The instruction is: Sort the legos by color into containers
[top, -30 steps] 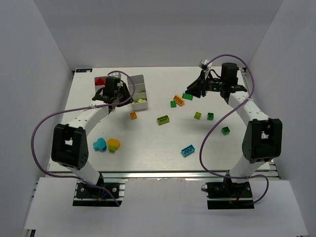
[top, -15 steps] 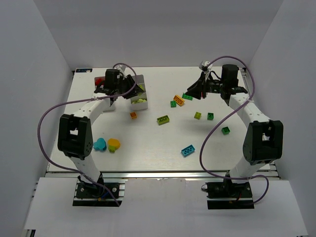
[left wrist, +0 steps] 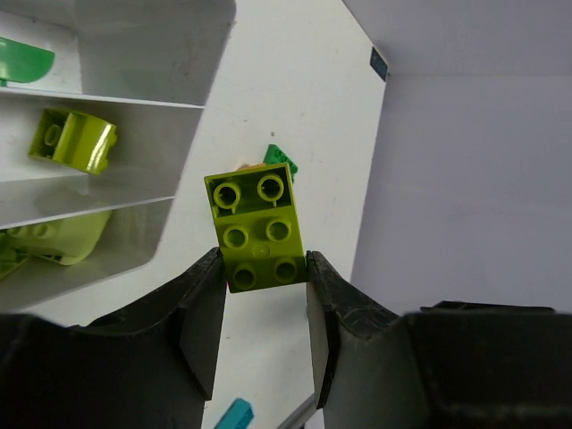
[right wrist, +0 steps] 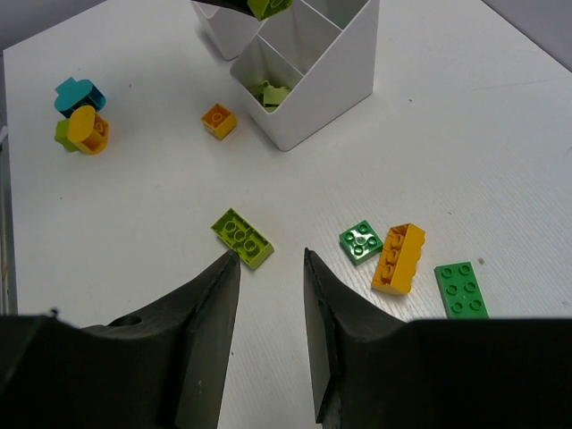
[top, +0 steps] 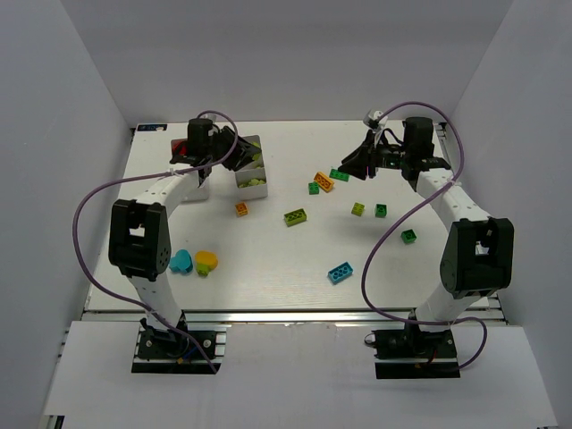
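Progress: partial, by my estimate. The left gripper (left wrist: 263, 264) pinches a lime-yellow studded plastic brick (left wrist: 255, 228) above the white three-compartment plastic tray (left wrist: 107, 96). Two of the tray's compartments already contain lime-yellow pieces (left wrist: 71, 141). The right gripper (right wrist: 268, 257) hangs spread and empty above the white table (right wrist: 500, 134). Unsorted on the table lie a lime flat brick (right wrist: 242, 239), green bricks (right wrist: 361, 241), orange bricks (right wrist: 399, 258) and a cyan brick (top: 340, 273). Most sorting is not yet done.
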You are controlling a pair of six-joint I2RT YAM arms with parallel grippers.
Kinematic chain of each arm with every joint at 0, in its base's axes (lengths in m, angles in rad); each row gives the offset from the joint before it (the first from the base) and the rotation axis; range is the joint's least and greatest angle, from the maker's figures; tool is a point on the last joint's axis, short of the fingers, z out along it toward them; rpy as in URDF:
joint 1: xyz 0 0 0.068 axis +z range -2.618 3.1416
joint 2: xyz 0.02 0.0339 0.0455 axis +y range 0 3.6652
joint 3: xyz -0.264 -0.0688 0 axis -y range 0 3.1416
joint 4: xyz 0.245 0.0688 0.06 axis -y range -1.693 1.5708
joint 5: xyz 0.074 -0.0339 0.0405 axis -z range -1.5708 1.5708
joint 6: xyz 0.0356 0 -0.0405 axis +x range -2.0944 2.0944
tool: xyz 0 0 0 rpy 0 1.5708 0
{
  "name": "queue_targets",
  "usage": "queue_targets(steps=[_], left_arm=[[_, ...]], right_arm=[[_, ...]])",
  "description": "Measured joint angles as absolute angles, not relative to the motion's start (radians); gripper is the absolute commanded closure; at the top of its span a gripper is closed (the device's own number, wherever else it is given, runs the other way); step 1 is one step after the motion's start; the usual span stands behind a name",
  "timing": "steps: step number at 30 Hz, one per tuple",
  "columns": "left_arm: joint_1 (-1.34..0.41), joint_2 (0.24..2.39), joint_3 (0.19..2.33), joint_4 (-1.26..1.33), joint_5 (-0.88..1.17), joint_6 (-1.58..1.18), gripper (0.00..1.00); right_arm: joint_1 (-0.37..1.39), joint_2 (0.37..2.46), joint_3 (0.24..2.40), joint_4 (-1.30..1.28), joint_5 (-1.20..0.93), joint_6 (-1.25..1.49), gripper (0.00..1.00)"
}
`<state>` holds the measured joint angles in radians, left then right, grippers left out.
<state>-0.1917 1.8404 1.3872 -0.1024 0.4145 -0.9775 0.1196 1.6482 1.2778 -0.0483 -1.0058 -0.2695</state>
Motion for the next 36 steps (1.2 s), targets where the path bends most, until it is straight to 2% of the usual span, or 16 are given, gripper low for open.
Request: queue_targets(steps=[13, 23, 36], left_arm=[[-0.192, 1.800, 1.288, -0.068, 0.410, -1.348, 0.92], [-0.192, 1.791, 1.364, -0.212, 0.315, -1.548, 0.85], [-0.192, 1.796, 1.372, -0.216, 0.303, -1.710, 0.82]], right_arm=[[0.118, 1.648, 1.260, -0.042, -1.010, -0.266, 0.60], [0.118, 1.648, 1.260, -0.027, -1.018, -0.261, 0.60], [0.117, 1.648, 1.260, -0.020, -1.021, -0.256, 0.60]])
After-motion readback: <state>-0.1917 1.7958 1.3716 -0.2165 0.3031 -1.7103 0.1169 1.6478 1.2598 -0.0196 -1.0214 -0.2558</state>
